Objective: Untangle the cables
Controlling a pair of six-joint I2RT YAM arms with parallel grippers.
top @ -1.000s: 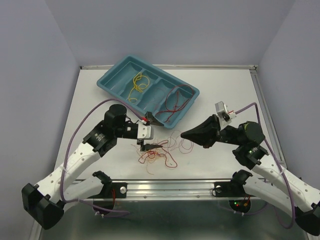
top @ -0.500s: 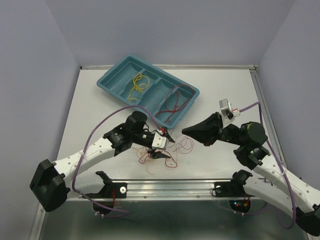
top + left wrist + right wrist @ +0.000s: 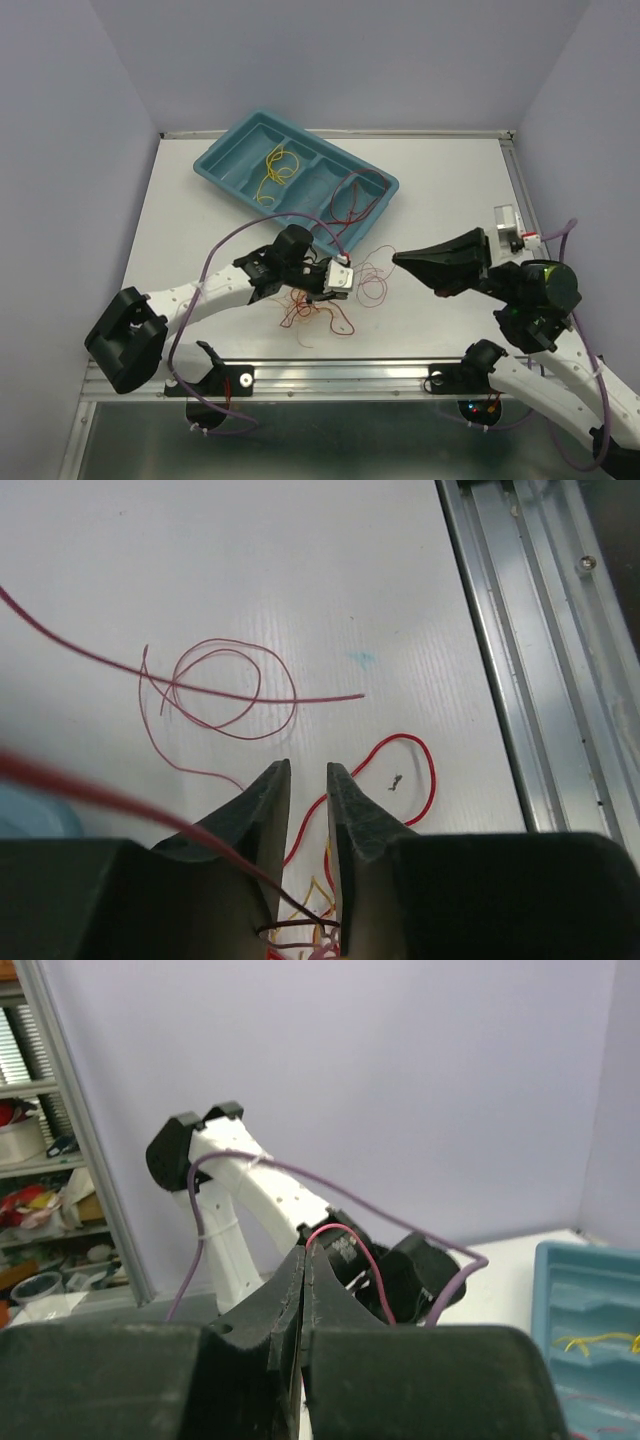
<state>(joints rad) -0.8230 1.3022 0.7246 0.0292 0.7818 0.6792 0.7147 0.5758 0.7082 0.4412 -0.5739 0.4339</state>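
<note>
**Rail** [image 3: 330, 372]: metal strip along the near edge of the surface [image 3: 200, 230], on the arms' side of the tray [image 3: 232, 158].

**Loose cables** [image 3: 312, 308]: red, orange and yellow strands tangled on the surface between the rail and the tray, nearer than the tray's right end.

**Left fingers** [image 3: 272, 795]: low at the far edge of that tangle, nearer than the tray's right end, pointing right. They are narrow, with a slim gap showing. A red strand and dark loops cross the gap near its root and are not visibly clamped.

**Coil** [image 3: 225, 690]: dull-red cable in a few flat loops on the surface just ahead of the left fingers, nearer than the tray's right end. A straight free end hangs above it. A brighter red loop [image 3: 405, 770] lies beside it, toward the rail.

**Right fingers** [image 3: 304, 1285]: right of the tray's right end and nearer than it, pointing left. They are pressed together on a red cable [image 3: 372, 1268] that arcs out from the tips.

**Tray**: teal, with compartments, set at an angle on the far half of the surface.
- Yellow cables [image 3: 275, 170] lie in a middle compartment.
- Red cables [image 3: 350, 205] lie in the right-end compartment.
</note>
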